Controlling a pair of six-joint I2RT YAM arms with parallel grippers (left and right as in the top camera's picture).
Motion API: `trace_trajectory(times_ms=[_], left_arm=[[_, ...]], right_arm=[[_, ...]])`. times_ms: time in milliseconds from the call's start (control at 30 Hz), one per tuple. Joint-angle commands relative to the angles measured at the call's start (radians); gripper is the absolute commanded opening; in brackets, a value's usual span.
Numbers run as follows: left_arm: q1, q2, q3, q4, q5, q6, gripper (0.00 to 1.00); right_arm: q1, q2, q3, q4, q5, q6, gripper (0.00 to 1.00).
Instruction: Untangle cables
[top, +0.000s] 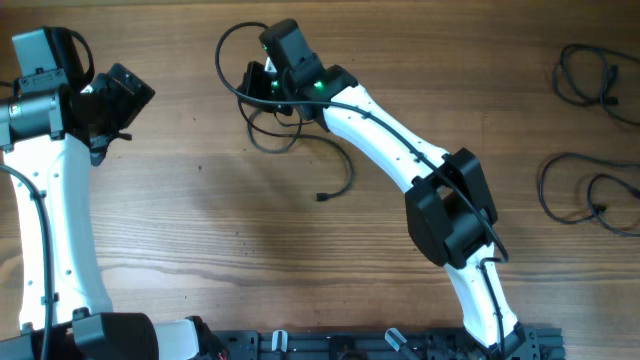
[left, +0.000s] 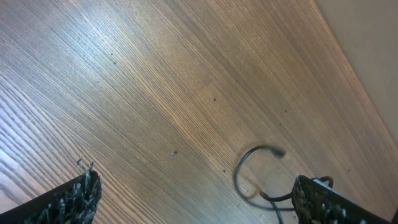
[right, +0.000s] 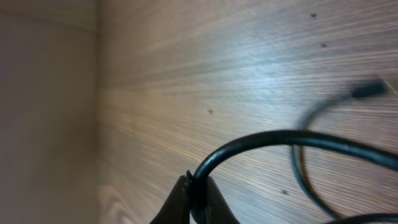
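Note:
A tangle of thin black cables (top: 262, 122) lies at the upper middle of the wooden table, with one plug end (top: 322, 196) trailing toward the centre. My right gripper (top: 262, 82) is over this tangle. In the right wrist view it (right: 198, 186) is shut on a black cable (right: 292, 140) that arches up out of the jaws. My left gripper (top: 125, 92) is at the upper left, apart from the cables. In the left wrist view it (left: 196, 193) is open and empty, with a curled cable end (left: 252, 163) near its right finger.
Two more looped black cables lie at the right edge, one at the top (top: 590, 82) and one below it (top: 590, 195). The right arm's white links (top: 400, 150) stretch diagonally over the middle of the table. The robot base runs along the front edge.

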Motion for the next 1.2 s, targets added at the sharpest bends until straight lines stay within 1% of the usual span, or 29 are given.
trace_trajectory(times_ms=[0,200,333,433,633,733,867,1033,1167], left_arm=[[0.002,0.01,0.004,-0.001,-0.01,-0.014,1.0],[0.002,0.01,0.004,-0.001,-0.01,-0.014,1.0],[0.002,0.01,0.004,-0.001,-0.01,-0.014,1.0],[0.002,0.01,0.004,-0.001,-0.01,-0.014,1.0],[0.002,0.01,0.004,-0.001,-0.01,-0.014,1.0],[0.002,0.01,0.004,-0.001,-0.01,-0.014,1.0],[0.002,0.01,0.004,-0.001,-0.01,-0.014,1.0],[0.002,0.01,0.004,-0.001,-0.01,-0.014,1.0],[0.002,0.01,0.004,-0.001,-0.01,-0.014,1.0]], right_arm=[[-0.039,-0.022,0.005,-0.047,0.015,-0.171,0.05],[-0.159,-0.194,0.006,-0.108,-0.041,-0.328,0.05],[-0.266,-0.309,0.006,-0.133,-0.038,-0.357,0.04],[-0.374,-0.356,0.012,-0.121,0.03,-0.357,0.04],[-0.581,-0.356,0.166,-0.127,0.148,-0.358,0.05],[-0.695,-0.356,0.236,-0.101,0.166,-0.361,0.05],[-0.807,-0.34,0.233,-0.018,0.166,-0.354,0.05],[-0.834,-0.269,0.233,0.092,0.177,-0.345,0.05],[-0.832,-0.175,0.233,0.116,0.294,-0.22,0.04]])
